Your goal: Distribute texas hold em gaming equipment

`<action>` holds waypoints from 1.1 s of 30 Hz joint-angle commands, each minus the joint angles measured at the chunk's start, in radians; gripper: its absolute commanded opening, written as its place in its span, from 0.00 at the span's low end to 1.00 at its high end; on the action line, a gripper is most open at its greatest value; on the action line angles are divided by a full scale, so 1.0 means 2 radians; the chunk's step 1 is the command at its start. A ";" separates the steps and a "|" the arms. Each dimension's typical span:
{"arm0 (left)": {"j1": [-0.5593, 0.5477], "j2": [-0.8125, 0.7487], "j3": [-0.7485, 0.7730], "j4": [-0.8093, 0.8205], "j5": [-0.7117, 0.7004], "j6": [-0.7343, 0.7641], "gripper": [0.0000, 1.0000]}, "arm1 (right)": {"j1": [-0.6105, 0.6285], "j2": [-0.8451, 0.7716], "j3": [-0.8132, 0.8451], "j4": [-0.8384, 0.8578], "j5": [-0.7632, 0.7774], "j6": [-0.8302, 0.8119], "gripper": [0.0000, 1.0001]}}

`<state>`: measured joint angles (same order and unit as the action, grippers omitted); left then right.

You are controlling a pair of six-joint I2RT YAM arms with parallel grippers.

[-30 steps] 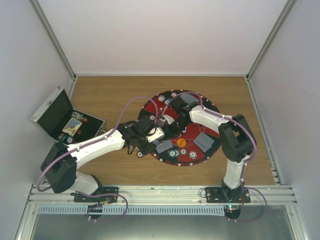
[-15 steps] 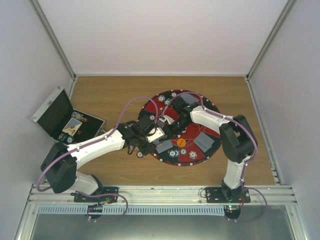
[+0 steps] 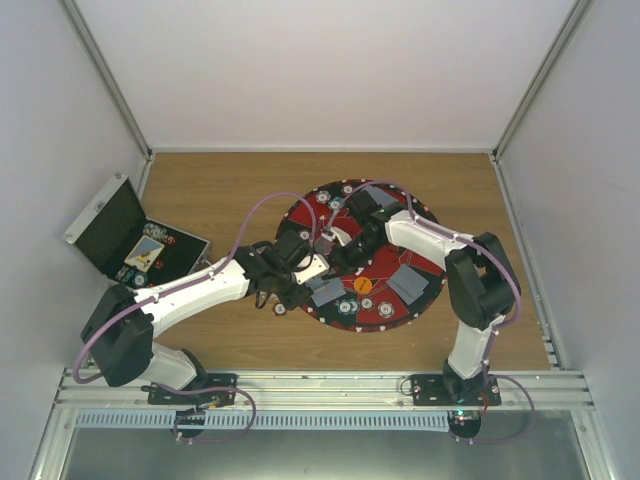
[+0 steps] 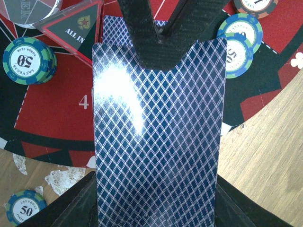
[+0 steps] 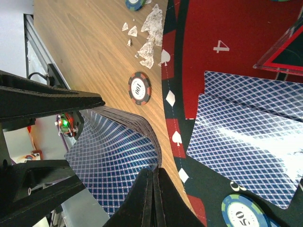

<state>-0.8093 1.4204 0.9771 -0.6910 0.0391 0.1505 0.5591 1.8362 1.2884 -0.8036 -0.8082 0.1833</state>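
My left gripper (image 4: 156, 204) holds a deck of blue diamond-backed playing cards (image 4: 158, 142) over the mat's left edge (image 3: 312, 268). The right gripper (image 5: 154, 174) meets it from the mat side, jaws shut against the deck's far edge, and the cards (image 5: 113, 161) bow upward between the two grippers. Seen from the left wrist, the right fingers (image 4: 142, 28) cover the deck's top edge. Dealt cards (image 5: 246, 137) lie face down on the red-and-black mat (image 3: 420, 262). Striped chips (image 4: 27, 60) and an orange disc (image 3: 362, 284) sit on the mat.
A black-and-red chip (image 5: 139, 88) lies on the wood just off the mat. A clear "ALL IN" triangle (image 4: 75, 28) rests near the mat's centre. The open black case (image 3: 120, 235) with more pieces stands at the left wall. Torn white flecks (image 5: 149, 28) mark the tabletop.
The right gripper has closed against the far edge of the deck. The right arm rose slightly. The left arm and its grip have not moved.
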 commanded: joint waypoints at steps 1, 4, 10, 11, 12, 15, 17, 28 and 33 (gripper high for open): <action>-0.002 -0.009 0.008 0.022 -0.004 0.003 0.54 | -0.008 -0.014 -0.005 -0.011 0.015 -0.007 0.01; -0.002 -0.009 0.008 0.021 -0.004 0.003 0.54 | -0.012 -0.016 -0.007 -0.015 0.022 -0.008 0.00; -0.002 -0.008 0.008 0.022 -0.002 0.003 0.54 | -0.016 -0.015 -0.008 -0.009 -0.002 -0.008 0.08; -0.002 -0.008 0.009 0.022 -0.003 0.004 0.54 | -0.016 -0.013 -0.008 -0.007 -0.010 -0.007 0.12; -0.002 -0.008 0.009 0.021 -0.003 0.004 0.54 | -0.016 -0.012 -0.009 -0.005 -0.017 -0.006 0.17; -0.002 -0.008 0.009 0.022 -0.002 0.004 0.54 | -0.016 -0.010 -0.011 -0.001 -0.034 -0.003 0.20; -0.002 -0.008 0.009 0.022 -0.002 0.003 0.54 | -0.016 -0.009 -0.013 0.000 -0.041 -0.006 0.17; -0.002 -0.007 0.009 0.022 -0.004 0.005 0.54 | -0.048 -0.034 0.001 -0.012 0.061 0.018 0.01; -0.002 -0.007 0.010 0.023 -0.002 0.006 0.54 | -0.104 -0.068 0.045 -0.064 0.242 0.034 0.01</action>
<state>-0.8093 1.4204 0.9771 -0.6910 0.0380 0.1505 0.4339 1.7794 1.2934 -0.8486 -0.6491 0.2188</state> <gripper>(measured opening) 0.543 0.008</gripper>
